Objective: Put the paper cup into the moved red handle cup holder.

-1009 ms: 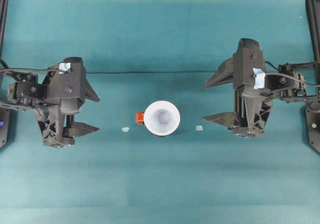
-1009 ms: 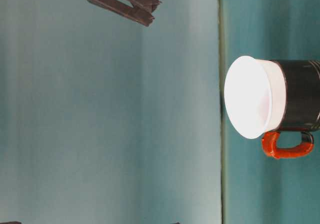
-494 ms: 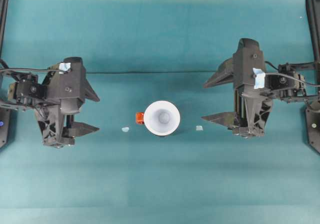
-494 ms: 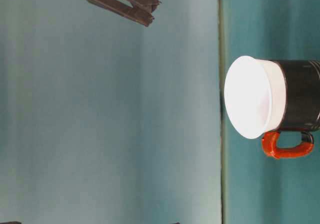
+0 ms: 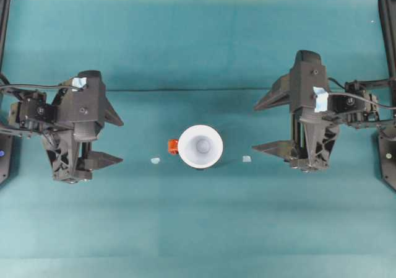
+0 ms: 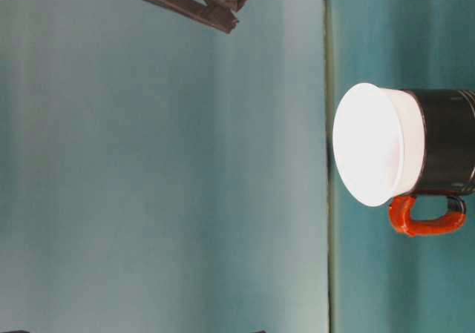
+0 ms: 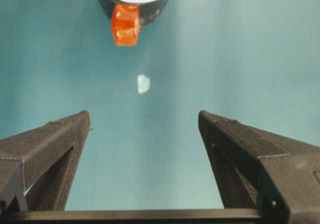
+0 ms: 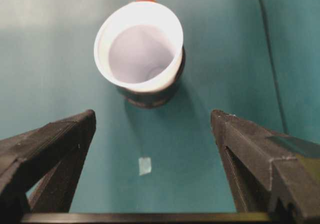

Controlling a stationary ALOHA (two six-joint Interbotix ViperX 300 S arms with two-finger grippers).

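Two small pale tape scraps [image 5: 155, 161] [image 5: 246, 159] lie on the teal table [image 5: 198, 228], well apart.

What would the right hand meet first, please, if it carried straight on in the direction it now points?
Most likely the paper cup seated in the red handle cup holder. The open right hand points at them across bare table, over a small pale scrap; height is unclear, so it might pass above.

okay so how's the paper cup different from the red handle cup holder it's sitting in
The paper cup is plain white; the red handle cup holder is glossy black.
The holder has a red-orange handle on its side; the cup has none.
The cup sits nested inside and its flared rim stands up above the holder's top edge, while the holder rests on the table.
Both are round and upright, and neither gripper is touching them.
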